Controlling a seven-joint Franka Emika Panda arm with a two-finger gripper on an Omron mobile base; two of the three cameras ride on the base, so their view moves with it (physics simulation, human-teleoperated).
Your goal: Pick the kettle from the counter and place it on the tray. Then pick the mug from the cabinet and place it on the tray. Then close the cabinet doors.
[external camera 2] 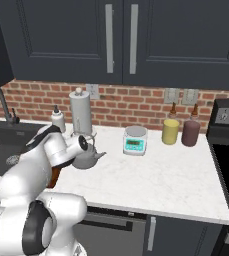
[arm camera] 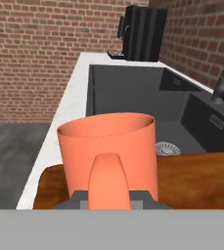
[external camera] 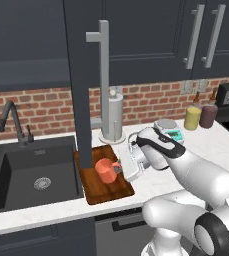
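Left base view: plain orange-red cylindrical mug [external camera: 105, 170] upright on the flat brown wooden tray [external camera: 93, 190], gripper [external camera: 120, 168] pinching the mug's side handle, jaws nearly together around it. Just behind, the tall charcoal-blue cabinet door [external camera: 81, 75] hanging open with its long silver bar handle [external camera: 103, 75]; likely risk: lifting the hand straight up after release and clipping that door edge, or dragging the mug off the board away from the black sink [external camera: 31, 180] by pulling back before letting go. Right base view: squat grey metal kettle [external camera 2: 86, 156] with thin arched handle apparently at the tray's spot behind the white arm, though tray contact hidden; tall white paper-towel roll [external camera 2: 81, 115] near behind; a wide elbow swing could nudge the kettle across the smooth, faintly marbled white counter [external camera 2: 156, 175]. Hand view: matte, thin-walled mug rim and rounded handle close up, wood grain beneath, sink basin beyond.
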